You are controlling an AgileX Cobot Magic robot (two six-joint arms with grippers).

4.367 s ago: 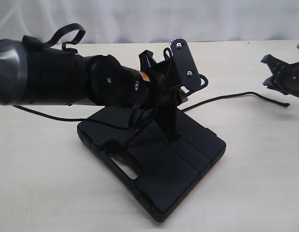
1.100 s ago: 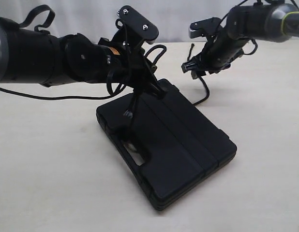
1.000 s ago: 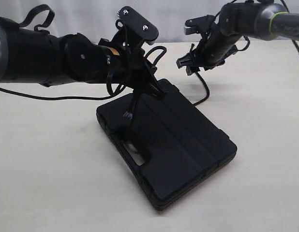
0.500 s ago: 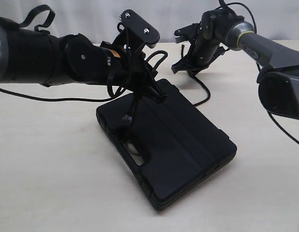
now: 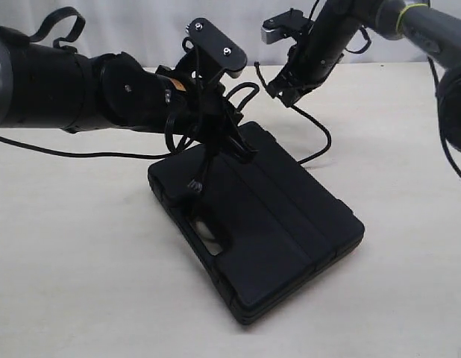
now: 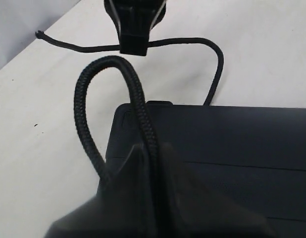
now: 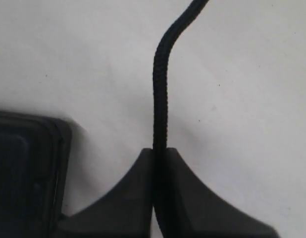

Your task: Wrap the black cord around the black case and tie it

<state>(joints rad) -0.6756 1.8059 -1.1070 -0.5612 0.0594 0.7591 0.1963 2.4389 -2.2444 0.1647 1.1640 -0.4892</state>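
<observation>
The black case (image 5: 275, 231) lies flat on the table, handle slot towards the near left. My left gripper (image 5: 242, 153) hovers over its far corner, shut on the black cord (image 6: 91, 74), which arches in a loop ahead of the fingers (image 6: 138, 158). A short strand (image 5: 197, 175) hangs from it onto the case (image 6: 232, 148). My right gripper (image 5: 279, 88) is raised behind the case, shut on the black cord (image 7: 160, 94). From there the cord curves down (image 5: 324, 138) to the case's far edge. The right gripper (image 6: 134, 42) shows pinching the cord near its free end.
The bulky left arm (image 5: 66, 89) reaches in low from the left over the table (image 5: 81, 283). A thin black line (image 5: 66, 153) hangs in the air beneath it; whether it is cord or cable I cannot tell. A pale curtain closes the back.
My right gripper has carried the cord up and to the left, closer to the left gripper. The left gripper and the case have stayed put over the last second.
</observation>
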